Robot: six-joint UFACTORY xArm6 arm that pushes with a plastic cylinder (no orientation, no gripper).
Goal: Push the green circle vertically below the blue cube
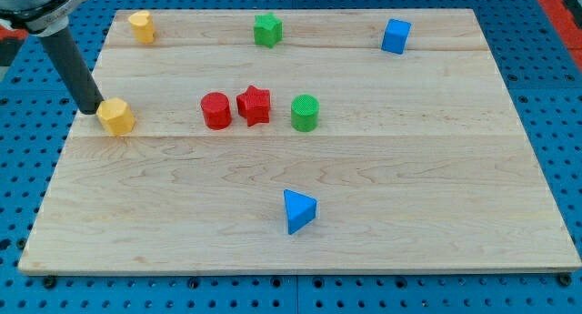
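Observation:
The green circle (305,113) stands near the board's middle, just right of the red star (254,105). The blue cube (396,35) sits at the view's top right, up and to the right of the green circle. My tip (92,109) is at the view's left, touching or almost touching the left side of a yellow hexagon block (116,116), far left of the green circle.
A red cylinder (215,110) sits left of the red star. A green star-shaped block (267,29) is at top centre, a yellow block (141,26) at top left, a blue triangle (298,211) at bottom centre. The wooden board (436,196) rests on a blue pegboard.

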